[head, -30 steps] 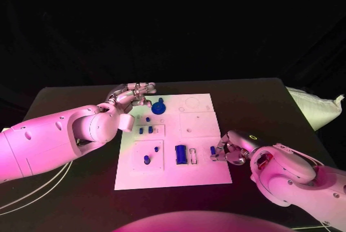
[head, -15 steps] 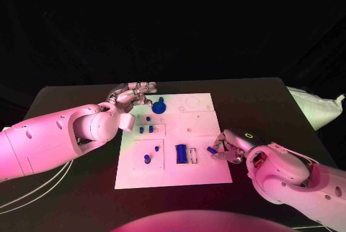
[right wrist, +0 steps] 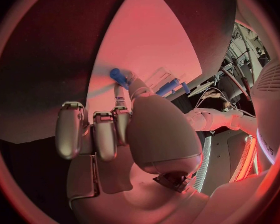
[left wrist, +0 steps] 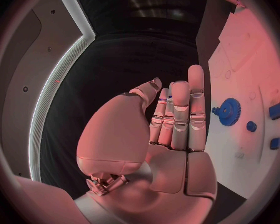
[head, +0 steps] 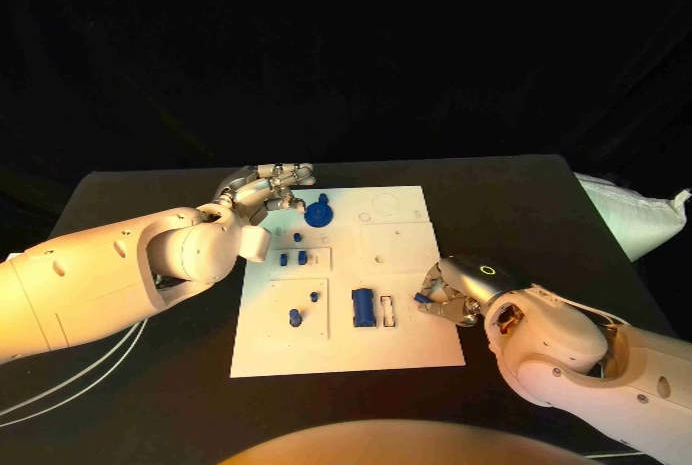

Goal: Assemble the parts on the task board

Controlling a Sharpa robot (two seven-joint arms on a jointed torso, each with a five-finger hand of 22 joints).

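The white task board (head: pixel 404 347) lies mid-table with blue parts on it: a gear (head: pixel 317 217) near its far left corner, small pegs (head: pixel 299 257) below it, and a rectangular block (head: pixel 362 308) beside an empty slot. My right hand (head: pixel 450 298) hovers at the board's right edge and pinches a small blue peg (head: pixel 421 297) (right wrist: pixel 117 76) between thumb and finger. My left hand (head: pixel 270 190) (left wrist: pixel 171 134) hangs at the board's far left corner, fingers straight and close together, holding nothing. The gear (left wrist: pixel 228 111) lies just beyond its fingertips.
A white bag (head: pixel 635 217) rests at the table's right edge. Cables (head: pixel 58 385) run along the table's left front. Bare black table (head: pixel 519 200) surrounds the board.
My right hand has turned the blue peg slightly. The left hand has stayed put.
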